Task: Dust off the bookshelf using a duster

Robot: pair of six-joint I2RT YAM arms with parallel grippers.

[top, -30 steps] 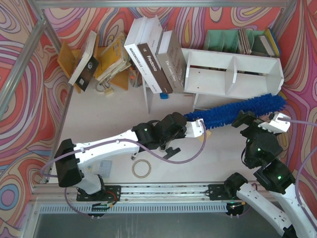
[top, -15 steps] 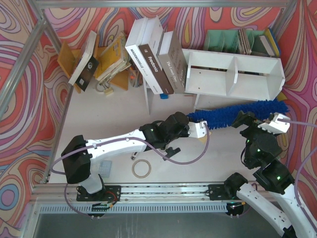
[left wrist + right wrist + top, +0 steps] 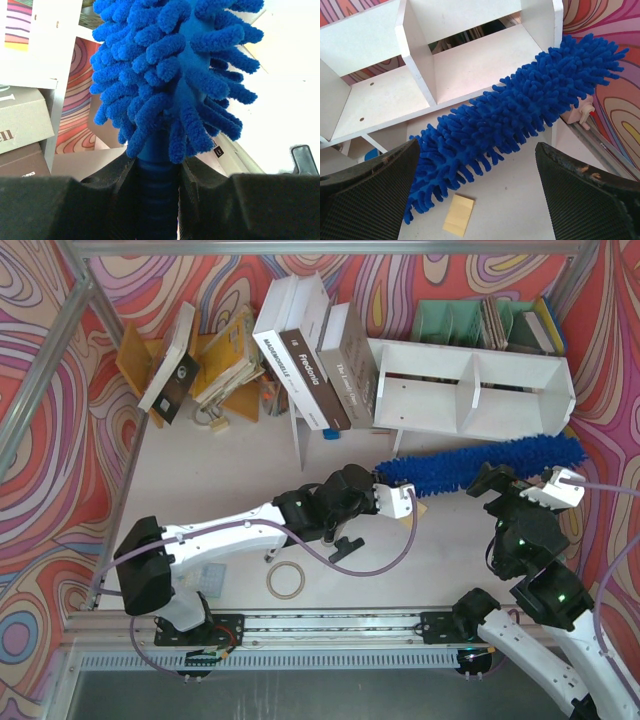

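Bright blue duster (image 3: 480,462), plain white bookshelf (image 3: 430,405); my left fingers (image 3: 60,210) are matt black, and the walls (image 3: 60,440) swirl in red, pink, purple and yellow.

White arm links (image 3: 225,532), black joints (image 3: 335,502), lilac cables (image 3: 375,565)

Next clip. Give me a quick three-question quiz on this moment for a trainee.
1. True or false: the left tool is shut on the handle of the duster.
2. The right tool is: A) shut on the duster, B) open and holding nothing, C) shut on a book.
3. What splits the bookshelf into two bays?
Key: 1 true; 2 B; 3 a central divider.
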